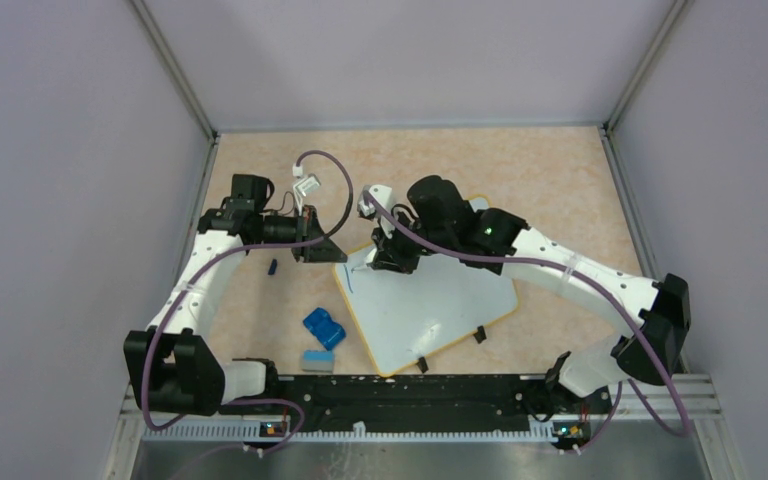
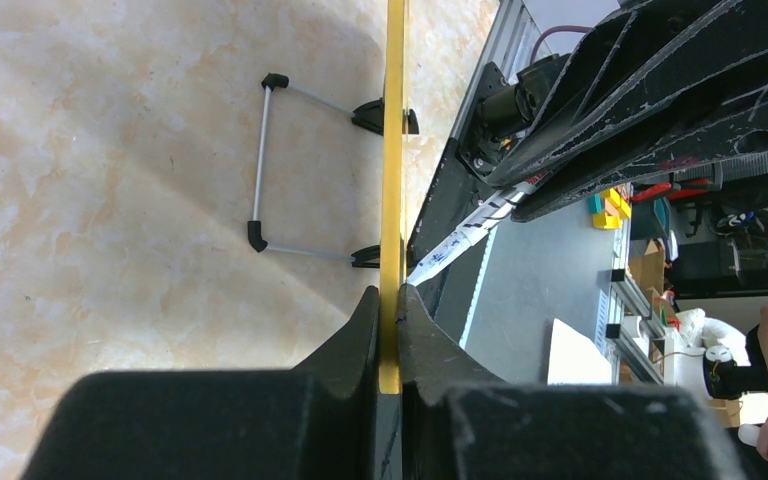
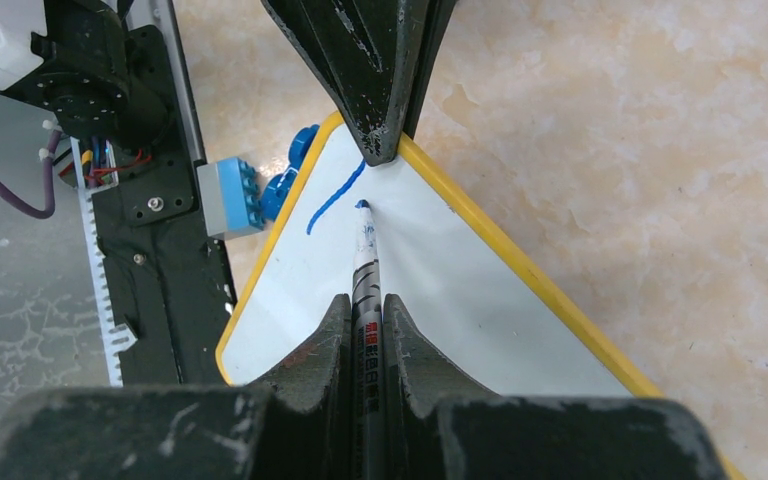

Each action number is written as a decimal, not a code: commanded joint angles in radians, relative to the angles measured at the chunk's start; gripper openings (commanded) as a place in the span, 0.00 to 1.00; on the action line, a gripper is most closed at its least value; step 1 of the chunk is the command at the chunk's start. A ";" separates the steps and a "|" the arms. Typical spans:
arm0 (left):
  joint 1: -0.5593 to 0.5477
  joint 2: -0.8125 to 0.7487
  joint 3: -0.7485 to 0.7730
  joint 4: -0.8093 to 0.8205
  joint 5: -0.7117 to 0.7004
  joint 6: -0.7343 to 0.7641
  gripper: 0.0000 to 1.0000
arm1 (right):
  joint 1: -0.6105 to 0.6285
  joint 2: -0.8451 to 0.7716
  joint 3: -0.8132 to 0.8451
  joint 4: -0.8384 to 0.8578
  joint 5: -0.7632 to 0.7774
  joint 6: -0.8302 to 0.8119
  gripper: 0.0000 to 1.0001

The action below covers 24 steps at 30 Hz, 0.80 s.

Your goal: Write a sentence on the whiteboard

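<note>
— Where's the board?
— On the table (image 1: 520, 180), whiteboard (image 1: 430, 310) corner pinched tight in your left jaws; right jaws clamp the marker (image 3: 365, 265), tip beside one blue stroke (image 3: 332, 198).
— Risk?
— Press hard and the board may slip that pinch, skewing your letters.

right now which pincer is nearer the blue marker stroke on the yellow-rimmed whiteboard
Left. The left pincer clamps the yellow-rimmed whiteboard corner beside the blue stroke; the right pincer is a little farther off, holding a white-barrelled marker with its tip at the board.

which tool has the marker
The right tool, shut on the marker with its tip at the whiteboard; the left tool clamps its yellow rim instead.
</note>
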 commanded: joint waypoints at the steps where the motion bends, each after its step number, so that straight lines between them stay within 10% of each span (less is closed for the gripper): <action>1: -0.003 0.008 -0.004 0.016 0.011 0.004 0.00 | 0.006 -0.002 0.024 0.035 0.010 -0.003 0.00; 24: -0.003 0.016 0.000 0.017 0.008 0.004 0.00 | 0.052 0.033 0.018 0.024 -0.003 -0.022 0.00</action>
